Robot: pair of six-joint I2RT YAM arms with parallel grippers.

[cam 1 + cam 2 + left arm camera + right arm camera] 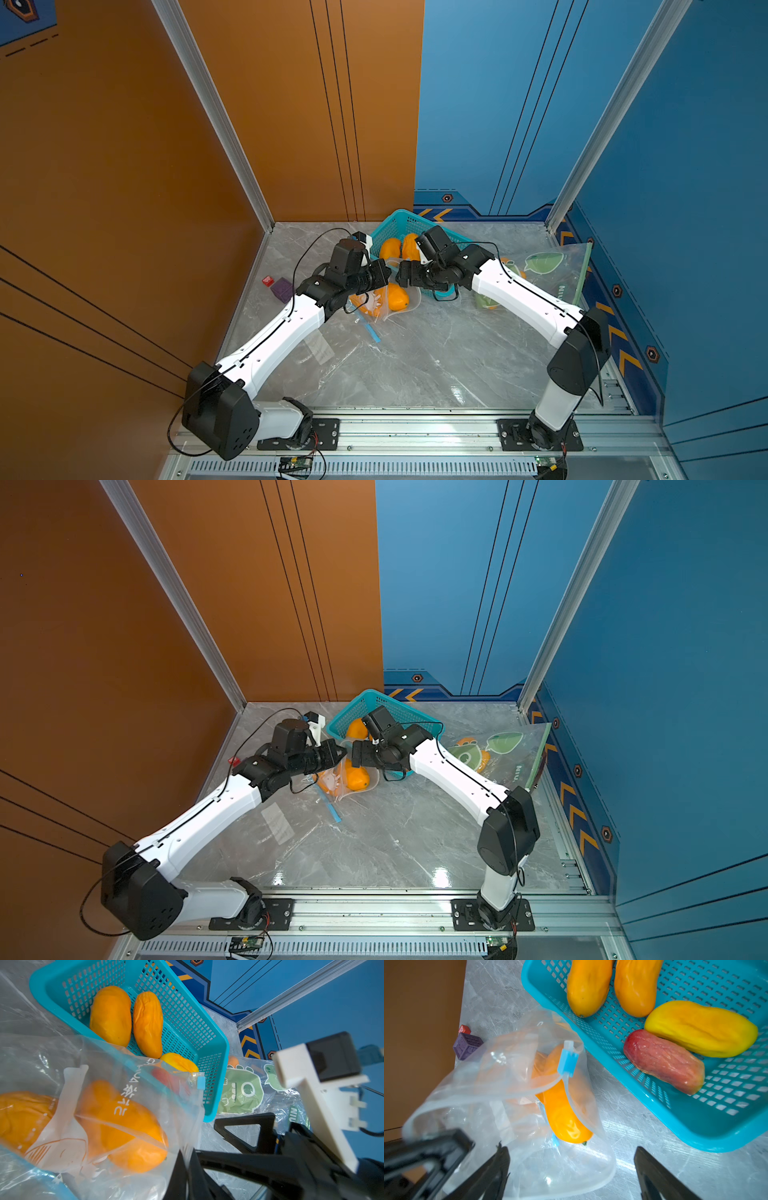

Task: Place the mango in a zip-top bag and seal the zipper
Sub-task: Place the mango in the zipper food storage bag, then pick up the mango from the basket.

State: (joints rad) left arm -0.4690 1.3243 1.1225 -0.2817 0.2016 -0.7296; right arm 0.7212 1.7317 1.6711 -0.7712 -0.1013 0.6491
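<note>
1. Mango (pixel 562 1109) is in! It lies inside the clear zip-top bag (pixel 508 1076), which slumps on the table (pixel 436 353) mid-scene, just on the near side of the teal basket (pixel 395 226).
2. Left gripper (pixel 187 1159): jaws pinched right together on the bag's rim film, holding that edge up off the table.
3. Right gripper (pixel 570 1148): jaws spread wide with nothing between them, poised above the bag's mouth.
4. The mouth gapes, and the blue slider (pixel 568 1059) sits at the end of the track toward the basket. Bagging looks done; sealing, by my read, is not yet started.
5. Handling: the film is thin, limp and slick, so it should crumple and slip rather than push. The mango is the weight here, rounded and smooth, and likely to roll toward the mouth if the bag tips.
6. Where to grab: the slider is the one stiff piece, so nip across its sides, not the loose film.
7. The left pinch on the rim should give the track tension to pull against; slack there could bunch the zipper.
</note>
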